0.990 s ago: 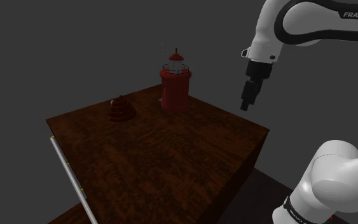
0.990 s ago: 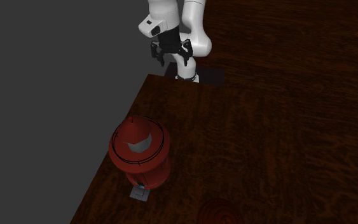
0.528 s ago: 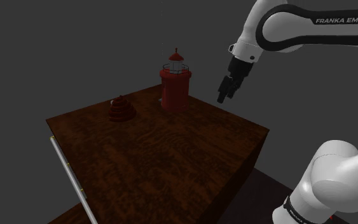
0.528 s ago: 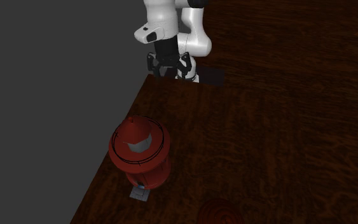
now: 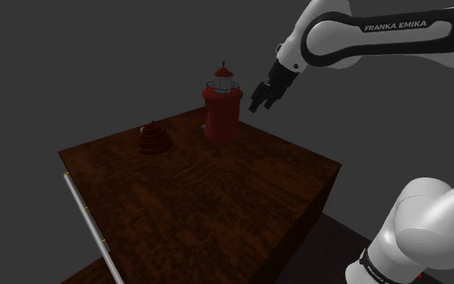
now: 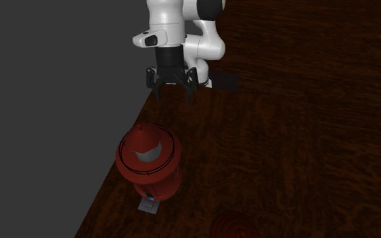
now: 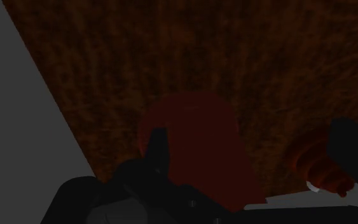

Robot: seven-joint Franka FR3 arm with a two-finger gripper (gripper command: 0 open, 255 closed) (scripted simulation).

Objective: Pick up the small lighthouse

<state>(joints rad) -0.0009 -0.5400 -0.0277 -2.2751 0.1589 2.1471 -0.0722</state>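
Mid-approach, by the look of it. Seeing gripper up in the air just beside lighthouse, on shoulder view's right of it, abt lantern height, no contact. Angled down toward the tower rather than vertical, prob to come in over the top and straddle the body. Reading the hand as spread wide w/ nothing in it. Confirmed in wrist view: one finger next to the red cap, the other well off to the side. Makes sense, since full opening needed to clear roof + gallery before closing.

Lighthouse location: upright on dark wood table, near the far edge in shoulder view, close to the table edge by the grey backdrop in 2nd ext view. Free space on the arm's side, so nothing blocking the approach path.

Looks: deep red round tower, wider railed gallery up top, pale glazed lantern, red conical roof w/ small knob. From above in 2nd ext view: round red cap w/ pale patch, dark ring around it. Small pale tab at the base; can't tell what it is.

Also noting squat red-brown stacked piece on same table, well apart from the tower toward shoulder view's left. Not in the way, judging by the gripper's side of entry.
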